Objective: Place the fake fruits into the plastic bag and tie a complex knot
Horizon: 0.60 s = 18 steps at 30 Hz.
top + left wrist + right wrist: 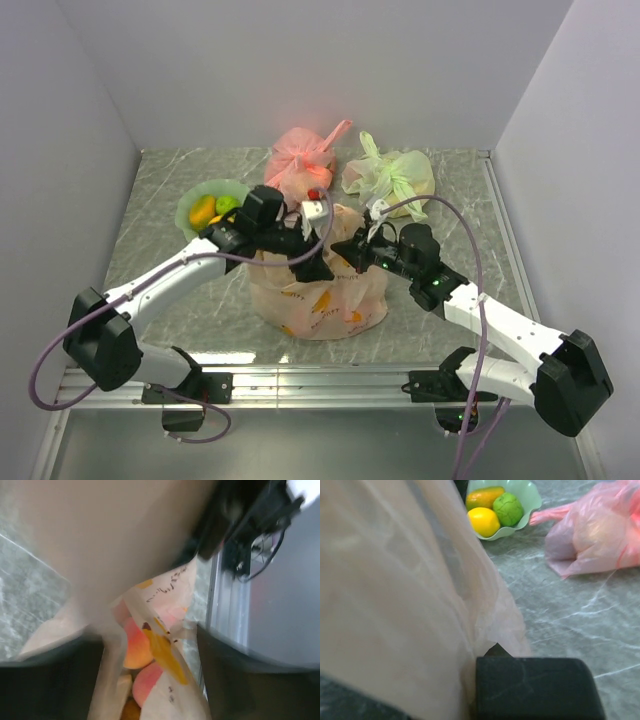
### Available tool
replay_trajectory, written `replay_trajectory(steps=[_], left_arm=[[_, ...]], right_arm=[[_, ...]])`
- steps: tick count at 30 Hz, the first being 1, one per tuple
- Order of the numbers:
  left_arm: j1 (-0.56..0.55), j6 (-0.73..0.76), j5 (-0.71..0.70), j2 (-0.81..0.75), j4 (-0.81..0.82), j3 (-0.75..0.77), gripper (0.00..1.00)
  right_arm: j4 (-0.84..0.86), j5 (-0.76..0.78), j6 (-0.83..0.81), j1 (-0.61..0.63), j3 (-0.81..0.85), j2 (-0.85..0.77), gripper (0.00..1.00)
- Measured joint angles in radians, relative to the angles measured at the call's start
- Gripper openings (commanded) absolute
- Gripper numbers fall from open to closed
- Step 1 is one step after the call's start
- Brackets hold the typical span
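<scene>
now | tied bags (300, 160): 2 | dish fruits (485, 521): 3 | left jaws spread | right jaws pinch plastic bag (320, 300)

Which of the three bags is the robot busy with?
The pale orange bag in front, with the left gripper and right gripper at its top. The pink bag and light green bag lie behind, knotted shut, untouched.
</scene>
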Motion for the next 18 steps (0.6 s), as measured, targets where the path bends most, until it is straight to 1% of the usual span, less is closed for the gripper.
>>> replay_trajectory(steps=[2, 3, 5, 6, 8, 9, 10, 12, 13, 15, 16, 18], left_arm=[[-0.037, 0.042, -0.052, -0.025, 0.013, -0.056, 0.44], [-0.045, 0.057, -0.067, -0.034, 0.017, -0.08, 0.34], [-0.045, 0.087, -0.087, -0.058, 0.028, -0.131, 0.25], [-0.043, 0.093, -0.094, -0.067, 0.034, -0.149, 0.16], [-0.041, 0.098, -0.105, -0.093, 0.061, -0.188, 0.12], [-0.042, 0.098, -0.108, -0.101, 0.068, -0.196, 0.09], [-0.042, 0.094, -0.112, -0.107, 0.075, -0.2, 0.08], [-0.042, 0.093, -0.115, -0.112, 0.092, -0.201, 0.05], [-0.042, 0.092, -0.117, -0.113, 0.101, -0.201, 0.04], [-0.042, 0.089, -0.119, -0.113, 0.119, -0.201, 0.03], [-0.042, 0.085, -0.119, -0.112, 0.124, -0.201, 0.03], [-0.042, 0.077, -0.119, -0.11, 0.134, -0.201, 0.02]], right_arm=[[-0.033, -0.011, 0.06, 0.0, 0.008, -0.009, 0.0], [-0.05, -0.018, 0.092, 0.0, 0.008, -0.013, 0.0], [-0.083, -0.026, 0.167, 0.0, 0.009, -0.017, 0.0], [-0.092, -0.027, 0.197, 0.0, 0.009, -0.017, 0.0], [-0.115, -0.03, 0.269, 0.0, 0.012, -0.017, 0.0], [-0.124, -0.031, 0.293, 0.0, 0.015, -0.017, 0.02], [-0.134, -0.03, 0.326, 0.0, 0.021, -0.016, 0.18], [-0.148, -0.029, 0.391, -0.003, 0.038, -0.015, 0.38], [-0.15, -0.03, 0.415, -0.005, 0.047, -0.014, 0.45], [-0.149, -0.032, 0.465, -0.006, 0.06, -0.014, 0.5], [-0.146, -0.032, 0.49, -0.007, 0.062, -0.014, 0.58], [-0.143, -0.032, 0.531, -0.007, 0.062, -0.014, 0.66]])
